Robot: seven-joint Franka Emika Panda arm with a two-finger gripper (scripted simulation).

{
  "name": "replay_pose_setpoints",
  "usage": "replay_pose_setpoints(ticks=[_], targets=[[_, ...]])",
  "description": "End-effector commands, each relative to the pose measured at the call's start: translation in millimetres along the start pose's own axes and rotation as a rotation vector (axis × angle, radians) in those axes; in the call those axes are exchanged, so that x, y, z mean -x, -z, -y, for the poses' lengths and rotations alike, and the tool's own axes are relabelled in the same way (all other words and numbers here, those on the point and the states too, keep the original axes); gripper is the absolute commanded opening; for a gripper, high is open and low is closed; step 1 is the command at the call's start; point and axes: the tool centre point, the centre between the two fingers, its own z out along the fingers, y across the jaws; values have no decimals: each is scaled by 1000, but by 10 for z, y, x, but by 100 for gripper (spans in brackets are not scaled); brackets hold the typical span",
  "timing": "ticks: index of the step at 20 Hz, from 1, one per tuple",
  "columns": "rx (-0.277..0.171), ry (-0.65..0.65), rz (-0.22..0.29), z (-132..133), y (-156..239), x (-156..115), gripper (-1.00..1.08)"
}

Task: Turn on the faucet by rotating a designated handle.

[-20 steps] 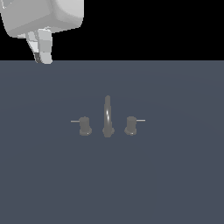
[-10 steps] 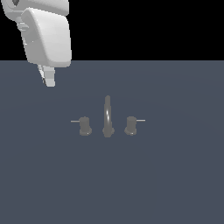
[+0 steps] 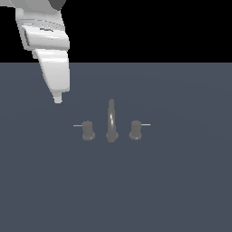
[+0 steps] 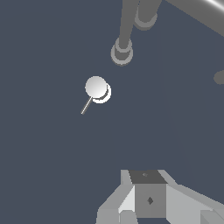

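One second of descent had brought the claw [image 3: 58, 99], its opening state not discernible, lower toward the worktop [image 3: 181, 181], with the handle [image 3: 87, 130] of the faucet [image 3: 111, 121] untouched below and well apart.

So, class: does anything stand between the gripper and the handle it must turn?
Nothing visible does. The gripper hangs up and toward the exterior view's left of the handle, with only bare surface between them. The spout and twin knob lie beyond it.
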Motion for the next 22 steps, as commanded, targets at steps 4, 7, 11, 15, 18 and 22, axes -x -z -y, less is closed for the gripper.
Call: replay_pose_setpoints(ticks=[4,7,11,15,18,22], targets=[[-3,-90,-4,189,-235,-90,-100],[-3,-141,-7,289,-367,-152,-100],[-4,-213,-12,427,-555,-251,-100],[-4,-294,-17,573,-763,-375,-100],[-4,-354,-22,675,-915,-477,-100],[-5,-427,-26,790,-1094,-608,-100]])
